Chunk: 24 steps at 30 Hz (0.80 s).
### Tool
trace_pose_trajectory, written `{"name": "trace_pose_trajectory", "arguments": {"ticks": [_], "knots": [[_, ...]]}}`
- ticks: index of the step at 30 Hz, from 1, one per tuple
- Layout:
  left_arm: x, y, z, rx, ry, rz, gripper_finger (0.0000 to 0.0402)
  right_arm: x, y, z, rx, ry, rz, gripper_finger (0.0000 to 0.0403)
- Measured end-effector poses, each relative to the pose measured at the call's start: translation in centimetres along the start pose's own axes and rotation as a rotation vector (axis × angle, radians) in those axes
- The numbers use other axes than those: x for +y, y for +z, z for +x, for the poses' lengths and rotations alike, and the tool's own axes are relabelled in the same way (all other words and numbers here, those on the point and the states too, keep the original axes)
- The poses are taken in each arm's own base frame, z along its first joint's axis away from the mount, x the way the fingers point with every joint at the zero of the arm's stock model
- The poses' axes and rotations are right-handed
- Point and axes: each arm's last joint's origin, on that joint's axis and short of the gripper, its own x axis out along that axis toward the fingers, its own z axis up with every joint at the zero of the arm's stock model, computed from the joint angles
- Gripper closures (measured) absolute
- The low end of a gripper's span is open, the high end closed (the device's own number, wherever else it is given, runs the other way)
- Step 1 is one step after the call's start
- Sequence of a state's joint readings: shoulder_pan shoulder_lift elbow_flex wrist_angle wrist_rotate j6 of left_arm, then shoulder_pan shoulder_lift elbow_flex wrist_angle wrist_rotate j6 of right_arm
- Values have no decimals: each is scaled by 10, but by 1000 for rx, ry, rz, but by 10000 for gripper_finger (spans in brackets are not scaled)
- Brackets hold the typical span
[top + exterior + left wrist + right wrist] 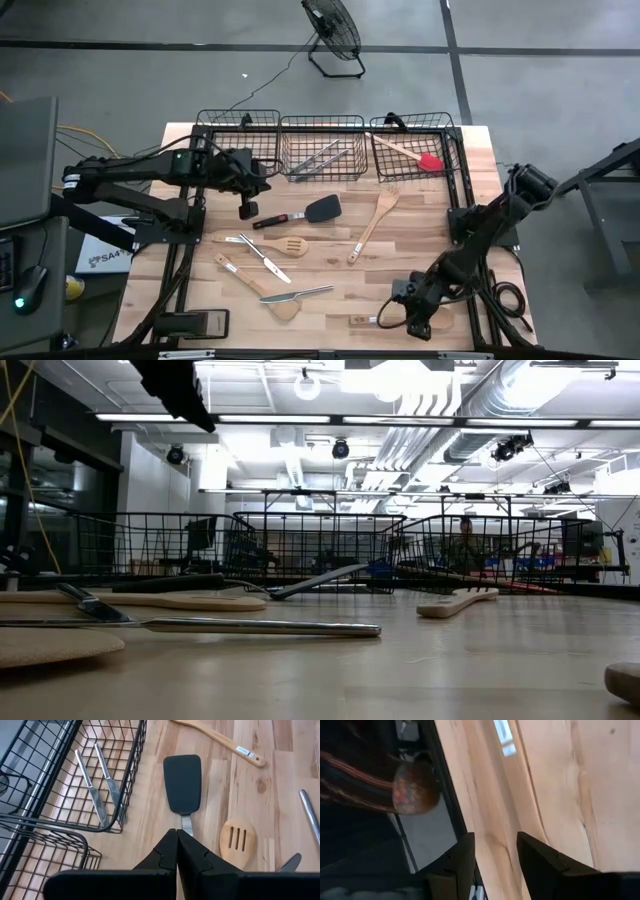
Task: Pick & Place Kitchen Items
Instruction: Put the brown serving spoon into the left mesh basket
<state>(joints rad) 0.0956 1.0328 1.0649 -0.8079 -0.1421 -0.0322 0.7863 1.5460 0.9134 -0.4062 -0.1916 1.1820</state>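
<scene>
A: Where does the black turner (pixel 312 211) lie?

B: Flat on the wooden counter (pixel 430 250), just in front of the middle wire basket (pixel 322 147). Its red-and-black handle points toward the left end effector (pixel 247 209), which hangs high above the counter, fingers pressed together and holding nothing.

A: What surrounds it?

B: A slotted wooden spatula (pixel 262 243) lies beside the turner, nearer the counter's front, and a long wooden fork (pixel 373 224) lies to its right. Two metal knives (pixel 97 785) rest in the middle basket, and a red-headed spatula (pixel 410 154) in the right basket (pixel 414 145).

A: And the other arm?

B: The right end effector (pixel 410 315) sits low at the counter's front right edge, fingers partly apart, with nothing between them.
</scene>
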Motion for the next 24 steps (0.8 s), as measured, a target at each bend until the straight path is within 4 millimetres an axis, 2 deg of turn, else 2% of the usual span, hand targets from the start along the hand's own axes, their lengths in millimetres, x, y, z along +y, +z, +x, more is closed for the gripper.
{"name": "trace_pose_trajectory", "arguments": {"ticks": [11, 20, 24], "knots": [[0, 0, -2, -14, 0, 3, 401, -8, -13, 29, -2, -155, -41, 265], [0, 0, -2, -14, 1, 6, 401, -9, -20, 33, -39, -211, -136, 265], [0, 0, -2, -14, 1, 6, 401, -9, -21, 33, -30, -218, -173, 278]]}}
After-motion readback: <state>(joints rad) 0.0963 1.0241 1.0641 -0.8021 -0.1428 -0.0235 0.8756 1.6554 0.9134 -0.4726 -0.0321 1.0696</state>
